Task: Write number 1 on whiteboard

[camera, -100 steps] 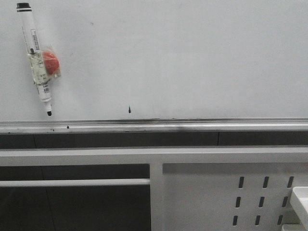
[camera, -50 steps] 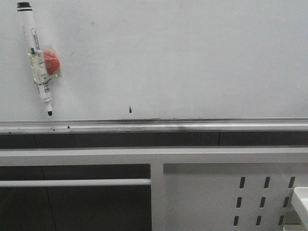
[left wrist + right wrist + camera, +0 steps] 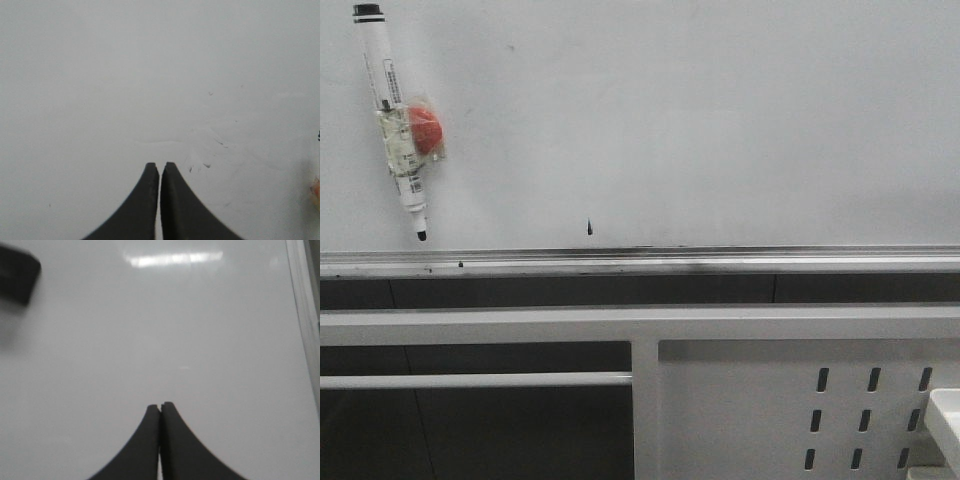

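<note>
Both grippers, left gripper (image 3: 159,166) and right gripper (image 3: 160,406), are pressed together and empty; the marker (image 3: 396,120) is parked near the whiteboard's (image 3: 720,120) upper-left corner, unwritten.

Very little changes across the front view. The marker (image 3: 395,122) fixed to the upper left of the whiteboard (image 3: 720,120) sits a touch higher in the picture than half a second ago, its black cap now right at the top edge. The short dark tick mark (image 3: 589,229) low on the board shows the same tiny shift between pictures. At the lower right corner, the white tray edge (image 3: 945,415) shows slightly less than a second ago.
</note>
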